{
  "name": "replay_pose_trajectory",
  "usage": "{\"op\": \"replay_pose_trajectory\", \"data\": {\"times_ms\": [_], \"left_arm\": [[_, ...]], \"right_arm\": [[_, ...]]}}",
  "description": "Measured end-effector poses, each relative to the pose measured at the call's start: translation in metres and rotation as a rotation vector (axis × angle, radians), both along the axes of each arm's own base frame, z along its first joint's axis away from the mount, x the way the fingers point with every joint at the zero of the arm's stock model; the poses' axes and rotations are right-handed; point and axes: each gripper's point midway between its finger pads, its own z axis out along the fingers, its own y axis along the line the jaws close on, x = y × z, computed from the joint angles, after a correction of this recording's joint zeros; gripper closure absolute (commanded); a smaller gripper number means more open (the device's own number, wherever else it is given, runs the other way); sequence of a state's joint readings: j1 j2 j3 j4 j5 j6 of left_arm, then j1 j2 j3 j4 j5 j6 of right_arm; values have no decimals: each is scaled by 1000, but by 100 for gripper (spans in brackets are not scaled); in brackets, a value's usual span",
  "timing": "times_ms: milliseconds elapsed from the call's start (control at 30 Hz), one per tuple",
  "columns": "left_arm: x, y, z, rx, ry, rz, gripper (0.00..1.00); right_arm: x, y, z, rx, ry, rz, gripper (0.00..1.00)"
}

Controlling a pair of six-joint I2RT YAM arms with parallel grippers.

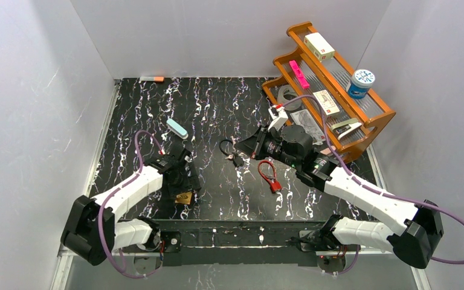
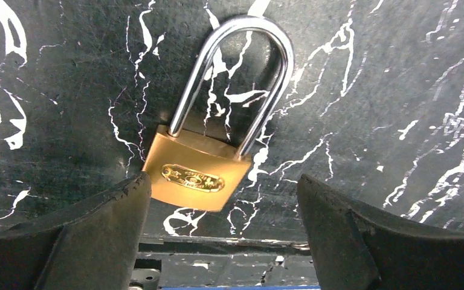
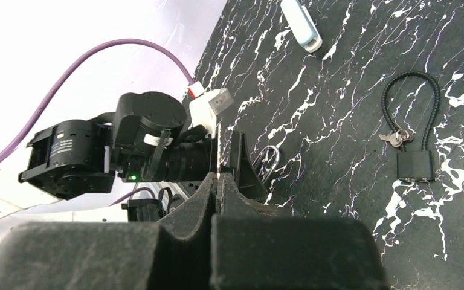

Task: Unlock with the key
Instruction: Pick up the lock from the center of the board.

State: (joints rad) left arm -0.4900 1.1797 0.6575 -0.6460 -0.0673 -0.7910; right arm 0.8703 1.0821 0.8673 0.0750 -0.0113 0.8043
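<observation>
The one brass padlock (image 2: 196, 175) lies by the table's (image 1: 229, 103) near edge, left of middle, keyhole hidden, between the spread fingers of the left gripper (image 2: 222, 184), while the clenched right gripper (image 3: 219, 181) pinches what looks like one thin key (image 3: 219, 148), seen edge-on.

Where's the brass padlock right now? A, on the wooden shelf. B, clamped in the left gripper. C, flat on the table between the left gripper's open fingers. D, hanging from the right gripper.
C: the padlock lies flat on the table, the left gripper open on either side.
</observation>
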Motion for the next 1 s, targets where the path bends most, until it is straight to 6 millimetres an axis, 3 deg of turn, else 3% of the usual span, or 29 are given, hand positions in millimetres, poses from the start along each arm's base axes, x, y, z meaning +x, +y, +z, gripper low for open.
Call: {"op": "replay_pose_trajectory", "data": {"times_ms": [333,567,833,1000], "left_arm": [[-9,-8,-16,59,38,-63,24],[-12,2,-22,160,57,-46,31],[-10,7,-21,191,50,-36,70],[-11,4,-21,176,54,-44,76]], "right_arm": [[-4,0,-11,-14,16,16,99],[-4,-1,-17,-21,24,16,99],[-7,-4,-35,-45,49,16,99],[-10,-3,-19,-3,-2,39,99]]}}
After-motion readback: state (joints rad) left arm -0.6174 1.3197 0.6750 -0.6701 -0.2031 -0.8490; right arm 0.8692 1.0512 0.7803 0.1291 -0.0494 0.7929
